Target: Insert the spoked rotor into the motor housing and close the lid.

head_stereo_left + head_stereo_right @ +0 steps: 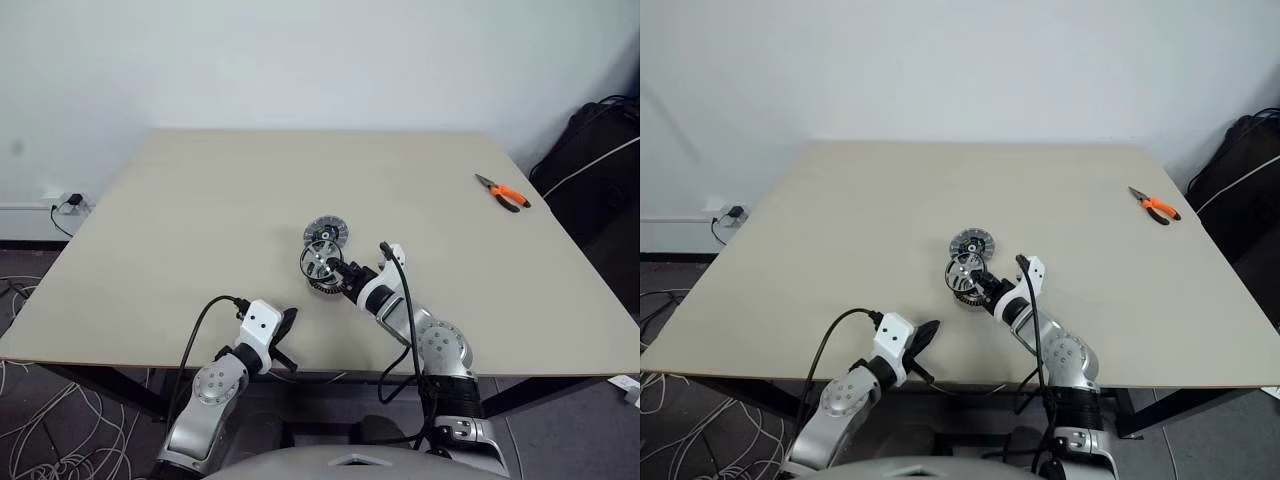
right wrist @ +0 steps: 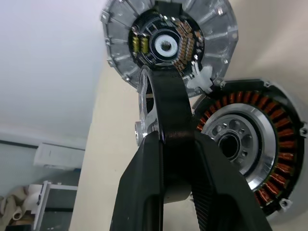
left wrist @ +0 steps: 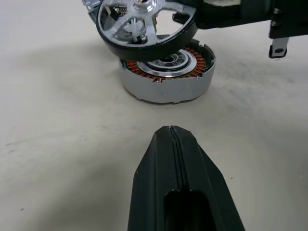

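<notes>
right now the motor housing (image 3: 166, 77) sits flat on the beige surface (image 1: 200, 220), open side up, copper-brown coils showing around a silver centre. right hand (image 1: 340, 273) grips the spoked rotor (image 3: 144, 24) by its dark rim, fingers pinched on it, one each side of the rim in the right wrist view. rotor is tilted and hangs just above the housing, overlapping its top edge, not seated; can't tell if the rim touches the housing wall. lid (image 2: 168, 41) lies on the surface just behind the housing, on the side away from the robot, ribbed face with dark centre up, its edge right beside the housing rim. left hand (image 1: 287, 330) is fully closed, holding nothing, fingers (image 3: 175, 178) pressed together and pointing at the housing from the near side, near the surface's front edge, apart from the housing. orange-handled pliers (image 1: 503, 193) lie well apart from the housing, far off to its right near the surface's right edge.
</notes>
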Available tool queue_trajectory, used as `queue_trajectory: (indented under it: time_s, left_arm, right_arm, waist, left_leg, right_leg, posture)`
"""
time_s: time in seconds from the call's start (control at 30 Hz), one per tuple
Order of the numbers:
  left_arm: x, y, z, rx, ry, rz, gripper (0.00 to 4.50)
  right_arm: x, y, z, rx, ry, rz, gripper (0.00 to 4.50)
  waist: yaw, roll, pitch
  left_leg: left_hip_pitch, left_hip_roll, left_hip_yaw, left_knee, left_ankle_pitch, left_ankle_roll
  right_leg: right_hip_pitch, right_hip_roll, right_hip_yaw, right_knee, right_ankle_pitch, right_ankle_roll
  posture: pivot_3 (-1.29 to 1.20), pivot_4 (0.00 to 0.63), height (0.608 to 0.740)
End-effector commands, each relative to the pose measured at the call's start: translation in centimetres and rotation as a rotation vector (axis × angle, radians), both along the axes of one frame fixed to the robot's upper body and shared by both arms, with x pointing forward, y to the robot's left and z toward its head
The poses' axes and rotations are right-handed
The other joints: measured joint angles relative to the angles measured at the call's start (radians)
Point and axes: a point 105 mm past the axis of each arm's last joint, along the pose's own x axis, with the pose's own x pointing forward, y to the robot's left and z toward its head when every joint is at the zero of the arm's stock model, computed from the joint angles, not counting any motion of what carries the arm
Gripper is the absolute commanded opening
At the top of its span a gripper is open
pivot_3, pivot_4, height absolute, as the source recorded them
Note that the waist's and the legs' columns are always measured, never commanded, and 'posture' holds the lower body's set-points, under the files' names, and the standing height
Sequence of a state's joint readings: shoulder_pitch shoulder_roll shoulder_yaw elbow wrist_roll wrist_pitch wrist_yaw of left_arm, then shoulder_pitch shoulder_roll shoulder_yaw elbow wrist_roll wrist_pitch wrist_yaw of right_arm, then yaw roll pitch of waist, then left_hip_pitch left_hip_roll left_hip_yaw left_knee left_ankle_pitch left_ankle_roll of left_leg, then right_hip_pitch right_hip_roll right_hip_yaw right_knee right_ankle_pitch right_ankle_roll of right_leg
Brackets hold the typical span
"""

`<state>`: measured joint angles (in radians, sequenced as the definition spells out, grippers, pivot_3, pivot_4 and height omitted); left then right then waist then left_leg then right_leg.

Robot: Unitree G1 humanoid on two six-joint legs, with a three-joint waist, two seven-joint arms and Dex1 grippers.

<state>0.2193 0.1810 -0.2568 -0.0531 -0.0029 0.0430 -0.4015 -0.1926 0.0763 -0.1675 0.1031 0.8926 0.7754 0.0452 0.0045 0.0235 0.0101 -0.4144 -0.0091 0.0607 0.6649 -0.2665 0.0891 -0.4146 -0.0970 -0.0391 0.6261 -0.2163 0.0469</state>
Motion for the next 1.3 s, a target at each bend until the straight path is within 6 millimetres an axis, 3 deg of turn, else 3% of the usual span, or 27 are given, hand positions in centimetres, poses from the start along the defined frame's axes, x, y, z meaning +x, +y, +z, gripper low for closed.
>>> queue_trajectory:
  time_s: [0.03,0.5,1.3]
  left_arm:
    - [0.5,-0.2,1.8,-0.015,-0.066,-0.005,0.0]
    - [0.7,-0.7,1.7,-0.021,-0.065,-0.025,0.0]
    - [0.8,-0.6,1.7,-0.021,-0.063,-0.018,0.0]
  right_arm:
    - [0.5,1.4,1.5,0.068,-0.046,0.003,0.44]
    - [-0.3,0.0,0.5,0.082,-0.001,-0.048,0.44]
    - [-0.4,1.1,1.2,0.131,-0.018,0.005,0.44]
  waist:
    - [-0.001,0.0,0.0]
    - [-0.008,0.0,0.0]
    - [-0.015,0.0,0.0]
  left_leg:
    - [0.0,0.0,0.0,0.0,0.0,0.0]
    - [0.0,0.0,0.0,0.0,0.0,0.0]
    - [0.0,0.0,0.0,0.0,0.0,0.0]
  right_leg:
    - [0.0,0.0,0.0,0.0,0.0,0.0]
    - [0.0,0.0,0.0,0.0,0.0,0.0]
    - [0.0,0.0,0.0,0.0,0.0,0.0]
  posture:
    - [0.0,0.0,0.74]
    - [0.0,0.0,0.74]
    - [0.0,0.0,0.74]
